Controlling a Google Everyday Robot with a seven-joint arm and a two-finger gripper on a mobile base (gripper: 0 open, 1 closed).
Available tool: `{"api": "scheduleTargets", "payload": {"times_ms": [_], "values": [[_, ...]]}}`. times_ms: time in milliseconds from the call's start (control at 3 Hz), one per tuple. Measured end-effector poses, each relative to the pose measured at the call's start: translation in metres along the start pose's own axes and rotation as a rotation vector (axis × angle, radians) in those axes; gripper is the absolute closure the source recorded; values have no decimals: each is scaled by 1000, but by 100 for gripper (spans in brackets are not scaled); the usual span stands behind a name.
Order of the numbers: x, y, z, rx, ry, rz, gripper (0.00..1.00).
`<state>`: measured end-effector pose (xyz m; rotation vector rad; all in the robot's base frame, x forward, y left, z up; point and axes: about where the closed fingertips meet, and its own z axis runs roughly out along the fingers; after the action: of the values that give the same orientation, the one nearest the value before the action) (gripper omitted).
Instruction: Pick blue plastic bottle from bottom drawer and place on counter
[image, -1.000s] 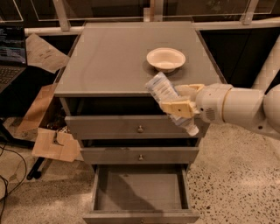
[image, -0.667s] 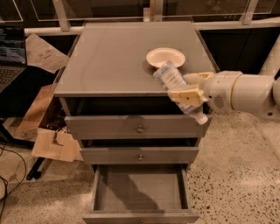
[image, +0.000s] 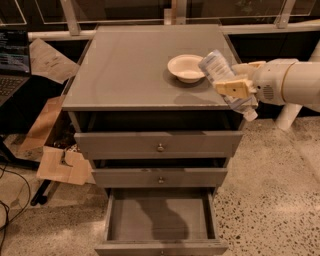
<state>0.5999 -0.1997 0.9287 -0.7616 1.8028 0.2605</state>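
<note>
My gripper (image: 239, 80) is shut on the blue plastic bottle (image: 218, 70), a clear pale bluish bottle held tilted, its white cap (image: 249, 115) pointing down to the right. It hangs above the right front edge of the counter (image: 125, 70), just right of a white bowl (image: 186, 67). The bottom drawer (image: 159, 220) is pulled open below, and its grey interior is bare.
The top drawer is partly open; the middle drawer is shut. Cardboard pieces (image: 60, 165) and cables lie on the floor at the left, next to a laptop (image: 14, 65). A white post (image: 292, 112) stands behind my arm at the right. Speckled floor lies to the right.
My gripper has carried the bottle up and to the right, from in front of the top drawer to above the counter's right front edge beside the bowl.
</note>
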Motion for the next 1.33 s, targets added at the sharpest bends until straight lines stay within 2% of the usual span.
{"api": "scheduleTargets", "payload": {"times_ms": [667, 1000, 1333], "values": [[-27, -59, 18, 49, 1, -46, 100], [-37, -91, 56, 50, -2, -44, 100], [-37, -91, 57, 50, -2, -43, 100]]}}
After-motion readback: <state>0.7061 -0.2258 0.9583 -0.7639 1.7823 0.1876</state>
